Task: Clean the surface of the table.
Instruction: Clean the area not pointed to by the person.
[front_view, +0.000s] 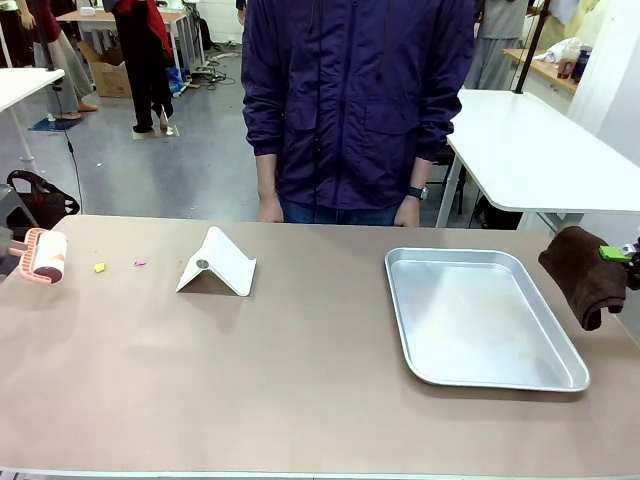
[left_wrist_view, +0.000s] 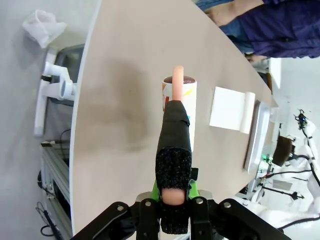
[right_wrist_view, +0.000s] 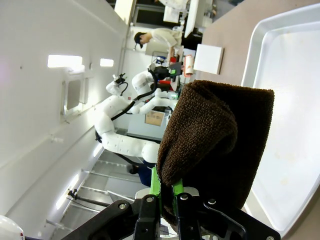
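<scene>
The brownish table (front_view: 300, 390) has a small yellow scrap (front_view: 99, 267) and a pink scrap (front_view: 140, 262) lying near its left end. At the left edge, a peach lint roller (front_view: 42, 256) hangs just above the top. In the left wrist view my left gripper (left_wrist_view: 172, 202) is shut on the lint roller's (left_wrist_view: 180, 107) black-wrapped handle, over the table (left_wrist_view: 120, 75). At the right edge my right gripper (front_view: 615, 255) is shut on a dark brown cloth (front_view: 583, 275), which hangs beside the tray. The right wrist view shows the gripper (right_wrist_view: 170, 195) pinching the cloth (right_wrist_view: 215, 135).
A silver metal tray (front_view: 405, 300) lies on the right half of the table. A white folded stand (front_view: 217, 262) sits left of centre. A person in a purple jacket stands at the far edge with both hands (front_view: 268, 208) hanging down. White tables stand behind.
</scene>
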